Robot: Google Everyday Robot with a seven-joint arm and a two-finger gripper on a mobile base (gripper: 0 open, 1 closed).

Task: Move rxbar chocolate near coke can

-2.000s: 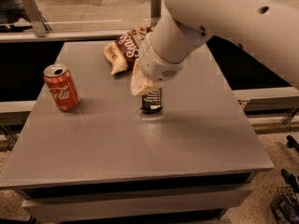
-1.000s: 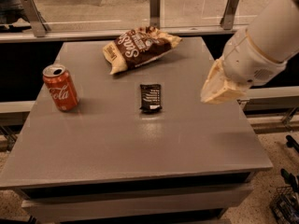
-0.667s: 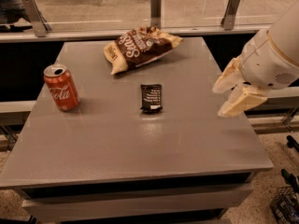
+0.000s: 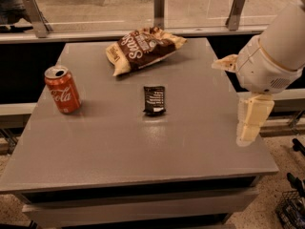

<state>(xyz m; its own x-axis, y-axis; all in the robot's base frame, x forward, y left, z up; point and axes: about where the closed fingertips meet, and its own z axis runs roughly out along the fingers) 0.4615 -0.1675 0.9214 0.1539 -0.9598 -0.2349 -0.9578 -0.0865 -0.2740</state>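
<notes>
The rxbar chocolate (image 4: pixel 154 99) is a small flat black wrapper with white print, lying flat near the middle of the grey table (image 4: pixel 143 147). The coke can (image 4: pixel 62 89) stands upright at the table's left side, well apart from the bar. My gripper (image 4: pixel 230 102) is at the table's right edge, far to the right of the bar. It is open and empty, with one cream finger (image 4: pixel 225 63) pointing left and the other finger (image 4: pixel 251 122) pointing down.
A large brown chip bag (image 4: pixel 143 47) lies at the back of the table, behind the bar. A glass-and-metal railing (image 4: pixel 157 6) runs behind the table. A wire basket (image 4: pixel 290 209) sits on the floor at the lower right.
My gripper was down on the bar earlier. It has swung away to the right edge of the table and spread its fingers wider. The bar lies flat; the can has not moved.
</notes>
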